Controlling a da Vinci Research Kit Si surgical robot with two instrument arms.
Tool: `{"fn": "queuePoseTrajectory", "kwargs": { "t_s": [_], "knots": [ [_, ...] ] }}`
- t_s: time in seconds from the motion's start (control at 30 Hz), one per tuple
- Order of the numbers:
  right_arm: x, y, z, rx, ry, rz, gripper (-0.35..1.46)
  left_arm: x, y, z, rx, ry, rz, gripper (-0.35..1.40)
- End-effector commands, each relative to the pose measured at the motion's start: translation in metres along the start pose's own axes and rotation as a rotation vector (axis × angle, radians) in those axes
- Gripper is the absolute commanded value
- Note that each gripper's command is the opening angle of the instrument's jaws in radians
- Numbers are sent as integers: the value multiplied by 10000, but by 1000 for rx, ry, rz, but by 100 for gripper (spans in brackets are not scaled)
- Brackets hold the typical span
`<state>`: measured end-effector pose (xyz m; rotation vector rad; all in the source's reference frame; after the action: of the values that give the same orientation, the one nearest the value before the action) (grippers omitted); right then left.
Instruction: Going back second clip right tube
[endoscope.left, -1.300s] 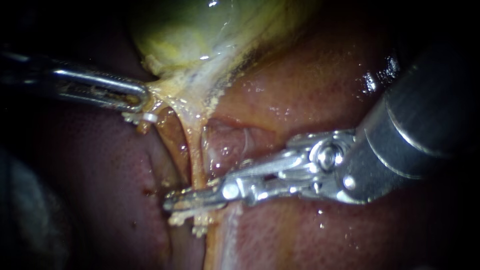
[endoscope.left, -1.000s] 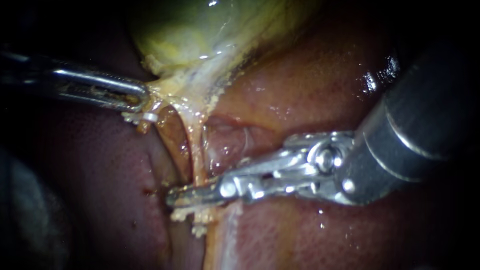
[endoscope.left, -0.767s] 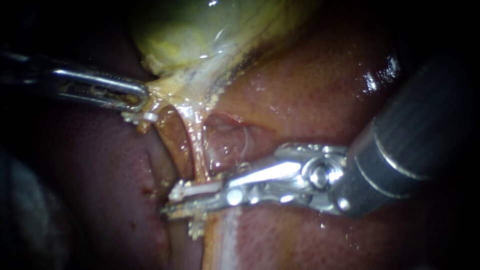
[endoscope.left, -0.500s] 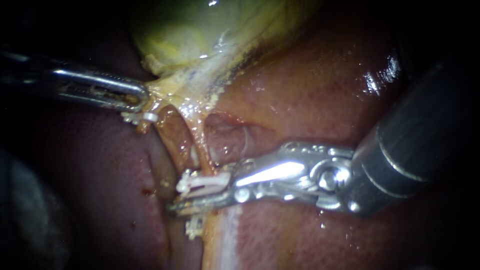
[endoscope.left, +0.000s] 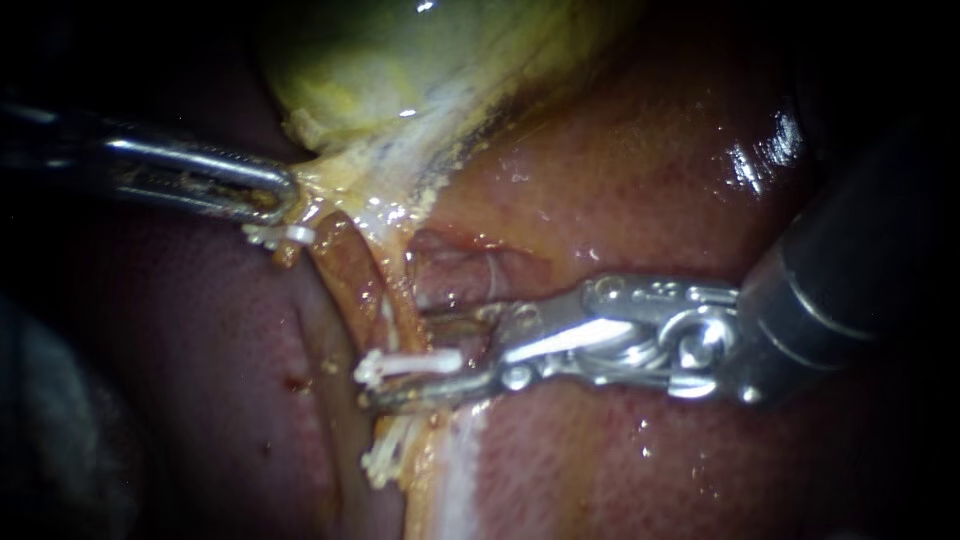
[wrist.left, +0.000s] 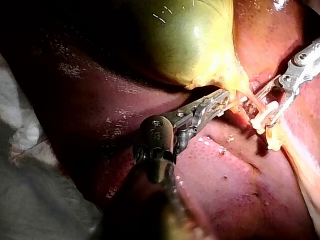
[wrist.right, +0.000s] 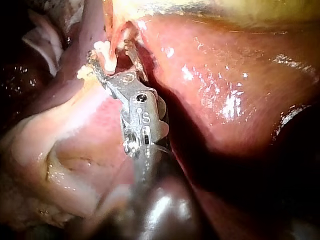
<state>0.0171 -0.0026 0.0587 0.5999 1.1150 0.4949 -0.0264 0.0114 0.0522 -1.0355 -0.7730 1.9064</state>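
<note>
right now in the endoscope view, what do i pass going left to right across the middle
left instrument gripping the gallbladder → white clip, which the right instrument straddles → that instrument's silver hinge → its dark shaft

Left tool (endoscope.left: 278, 195): shaft enters from left, jaws clamped on gallbladder (endoscope.left: 400, 90) edge. Right tool (endoscope.left: 400, 358): shaft enters from right, jaws parted, gripping nothing, tips below left tool's tips.
</note>
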Motion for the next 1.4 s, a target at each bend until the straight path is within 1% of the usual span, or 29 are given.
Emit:
{"fn": "queuePoseTrajectory", "kwargs": {
  "t_s": [0.03,0.17,0.27,0.43,0.6,0.83,1.07,1.2,1.4],
  "knots": [
    [1,-1,-8,-7,5,-32,50,0,0,0,0,0,0,-35],
    [0,-1,-34,-27,17,-115,50,0,0,-1,0,0,0,-35],
    [3,0,-56,-36,22,-153,50,0,0,-1,0,0,0,-35],
    [3,-1,-84,-50,29,-194,50,0,0,-1,0,0,0,-35],
    [-2,-2,-107,-60,29,-225,50,-1,0,-1,0,0,0,-35],
    [-3,1,-119,-67,2,-256,50,-1,0,-1,0,0,0,-35],
    [-4,1,-130,-63,1,-285,50,-1,-1,1,1,0,0,-35],
    [-6,1,-135,-61,1,-286,50,-2,-2,8,5,2,1,-35],
    [-6,0,-140,-60,2,-285,50,-4,-7,28,15,8,4,-35]
  ]
}}
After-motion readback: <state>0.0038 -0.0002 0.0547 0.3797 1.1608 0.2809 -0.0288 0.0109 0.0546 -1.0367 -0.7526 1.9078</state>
